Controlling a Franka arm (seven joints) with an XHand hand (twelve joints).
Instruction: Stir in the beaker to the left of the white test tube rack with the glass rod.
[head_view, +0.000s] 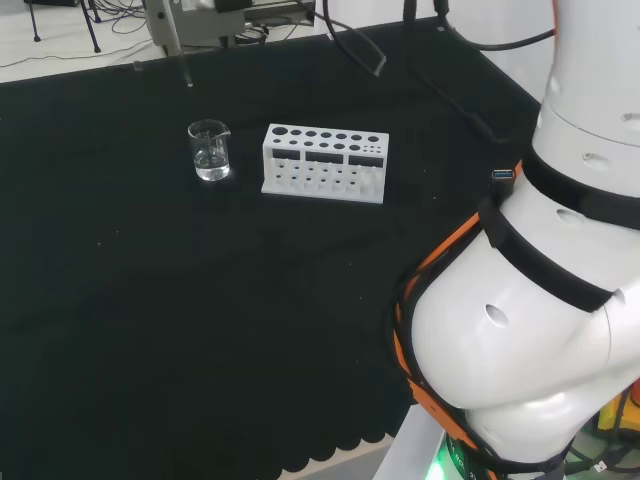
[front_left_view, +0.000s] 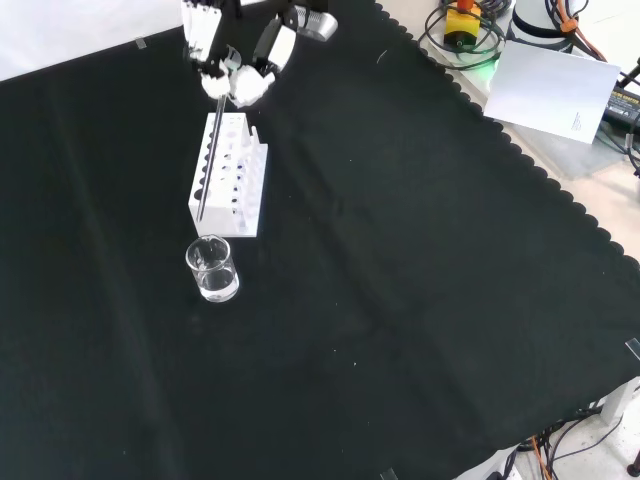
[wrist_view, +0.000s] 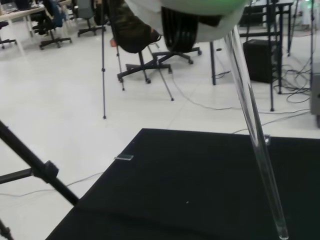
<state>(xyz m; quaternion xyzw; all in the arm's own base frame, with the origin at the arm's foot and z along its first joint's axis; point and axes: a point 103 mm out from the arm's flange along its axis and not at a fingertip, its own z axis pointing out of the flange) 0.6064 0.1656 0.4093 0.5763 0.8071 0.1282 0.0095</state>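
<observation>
The hand (front_left_view: 240, 75), black and white, hangs at the top of the front view with its fingers curled round the upper end of a glass rod (front_left_view: 209, 160). The rod is thin, clear and straight; in that view it runs down across the white test tube rack (front_left_view: 232, 180), its lower tip ending near the rack's front edge, above the beaker (front_left_view: 211, 268) but apart from it. How high it hangs over the rack is hard to judge from here.

The rack is a blocky white plastic piece with rows of round holes on top, larger ones at one end, and small openings along its side. The beaker is clear, cylindrical, with a pouring lip, and seems to hold a little clear liquid at the bottom. It stands on the desk (front_left_view: 400, 300), which is draped in matte black cloth with a scalloped hem.

In the head view the beaker (head_view: 210, 150) sits just left of the rack (head_view: 325, 162). The wrist view gives the rod (wrist_view: 255, 130) up close, a smooth transparent cylinder slanting down over the cloth, its rounded tip free.
</observation>
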